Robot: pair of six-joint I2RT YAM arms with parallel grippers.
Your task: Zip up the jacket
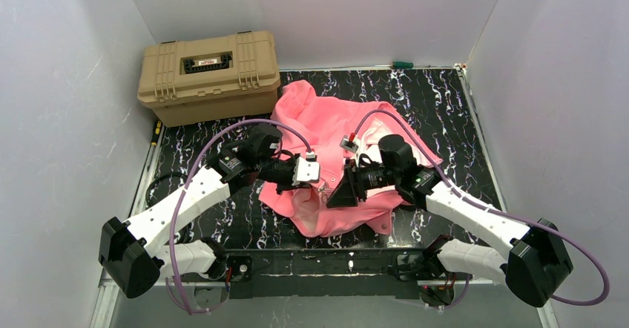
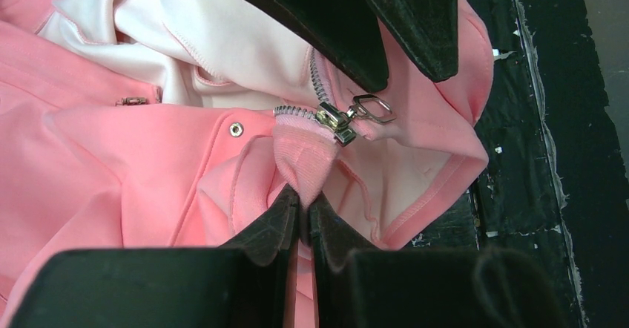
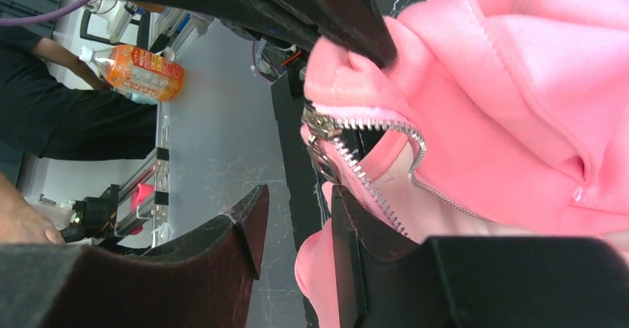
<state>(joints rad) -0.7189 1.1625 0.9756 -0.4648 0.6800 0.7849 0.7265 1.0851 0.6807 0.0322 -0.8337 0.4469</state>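
Note:
The salmon-pink jacket (image 1: 348,120) lies crumpled on the black marbled table (image 1: 445,113), pale lining showing. My left gripper (image 1: 320,176) is shut on the ribbed hem at the zipper's lower end (image 2: 304,198). The metal zipper slider (image 2: 335,118) with its ring pull (image 2: 371,107) sits just above that hem, with the teeth apart above it. My right gripper (image 1: 341,191) is open (image 3: 297,194) right beside the slider (image 3: 315,124). One finger (image 3: 371,231) rests against the fabric under the zipper teeth; the other stands free. A fold of the jacket hangs between them.
A tan hard case (image 1: 210,76) stands at the back left. A green-handled tool (image 1: 401,64) lies at the back edge and a yellow-handled one (image 1: 156,131) at the left edge. White walls enclose the table. A person and a bottle (image 3: 141,72) show beyond the near edge.

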